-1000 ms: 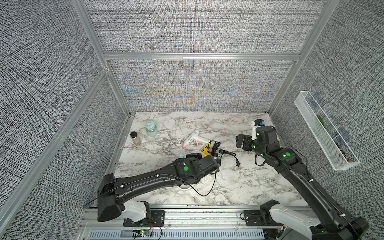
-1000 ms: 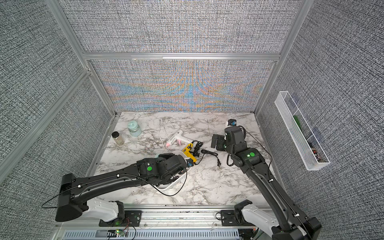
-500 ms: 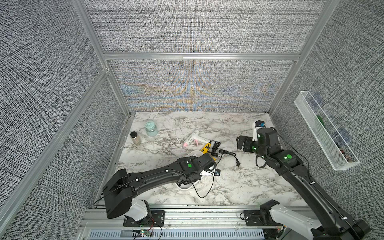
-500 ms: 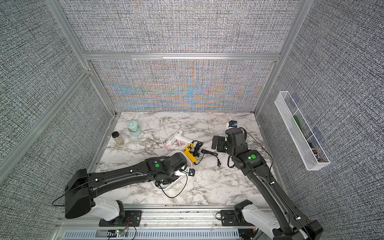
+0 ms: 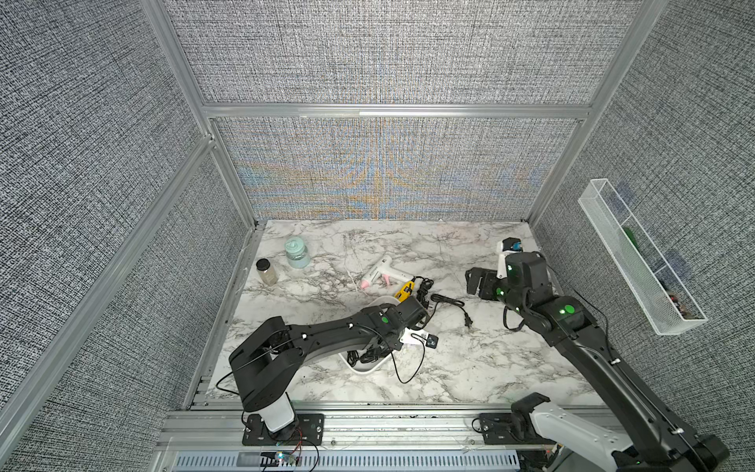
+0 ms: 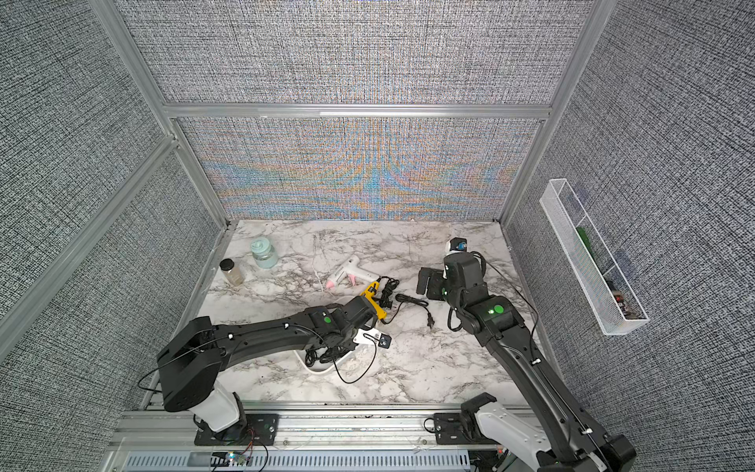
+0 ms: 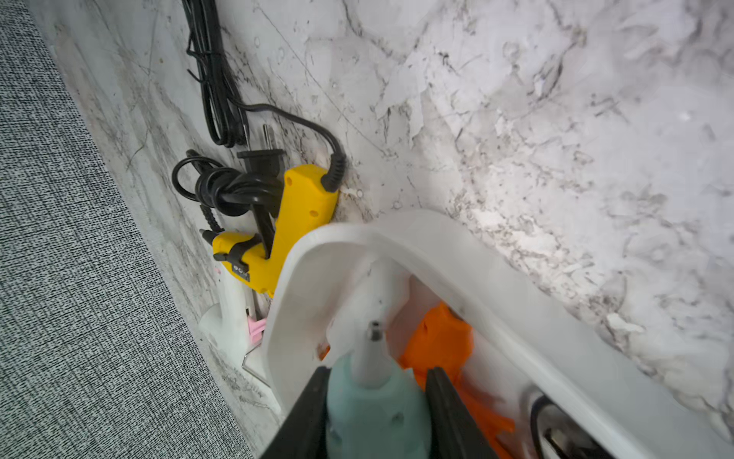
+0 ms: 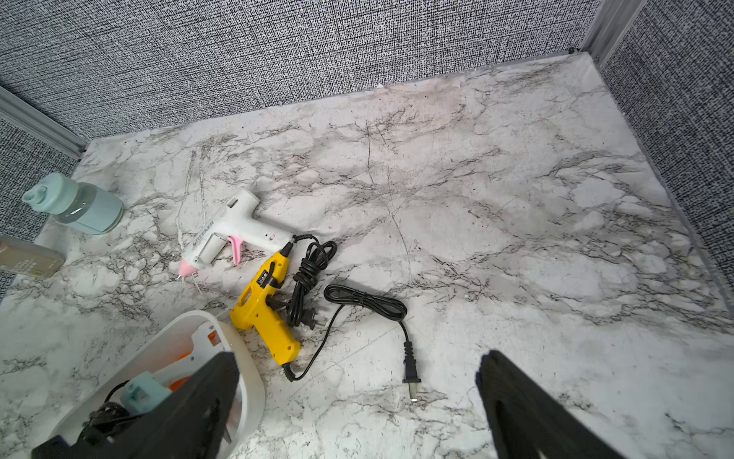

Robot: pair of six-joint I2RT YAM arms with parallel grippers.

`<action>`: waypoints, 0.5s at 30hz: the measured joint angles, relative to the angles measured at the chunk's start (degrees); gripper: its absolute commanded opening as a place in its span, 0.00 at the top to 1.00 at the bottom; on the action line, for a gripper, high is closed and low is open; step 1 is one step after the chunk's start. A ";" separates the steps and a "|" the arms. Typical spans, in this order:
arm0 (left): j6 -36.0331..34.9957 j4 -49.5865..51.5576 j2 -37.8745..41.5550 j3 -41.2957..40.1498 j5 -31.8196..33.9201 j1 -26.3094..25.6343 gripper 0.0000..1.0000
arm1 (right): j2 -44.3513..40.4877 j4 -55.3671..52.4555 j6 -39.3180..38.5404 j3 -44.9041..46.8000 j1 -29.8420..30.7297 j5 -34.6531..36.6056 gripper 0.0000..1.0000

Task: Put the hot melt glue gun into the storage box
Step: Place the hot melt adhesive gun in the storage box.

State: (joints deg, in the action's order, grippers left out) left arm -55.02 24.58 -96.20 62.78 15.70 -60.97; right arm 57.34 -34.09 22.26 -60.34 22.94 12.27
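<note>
Now the left gripper [image 7: 377, 375] pinches a mint-green plastic glue gun [image 7: 377, 417] inside the smooth white plastic storage box [image 7: 437, 238], beside an orange-and-white glue gun [image 7: 441, 341]. Placing looks nearly done; next calls for letting go and lifting clear. 2 more, a yellow glue gun [image 8: 264, 314] and a white pink-triggered glue gun [image 8: 234, 228], lie on the marble table [image 8: 476, 198] near the box. The right gripper [image 8: 357, 401] hovers empty, spread wide.

Grey woven-fabric walls [image 5: 367, 49] in aluminium framing [image 5: 392, 111] (one carrying a white wire-mesh tray [image 5: 623, 251]) enclose a marble-patterned tabletop [image 5: 470, 367]
</note>
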 measured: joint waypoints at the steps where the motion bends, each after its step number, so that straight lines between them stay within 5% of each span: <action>1: 0.00 -0.07 -0.46 0.33 -0.52 0.07 0.85 | 0.00 0.00 -0.02 0.00 -0.02 0.04 0.01; 15: 1.79 0.81 1.25 0.00 -1.68 0.31 0.38 | 0.33 0.00 -0.39 0.00 -0.15 0.79 0.01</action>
State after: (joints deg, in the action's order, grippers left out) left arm -53.23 25.39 -94.96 62.78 14.02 -60.66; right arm 57.67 -34.09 21.87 -60.34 22.79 13.06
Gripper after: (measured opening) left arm 0.531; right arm 0.992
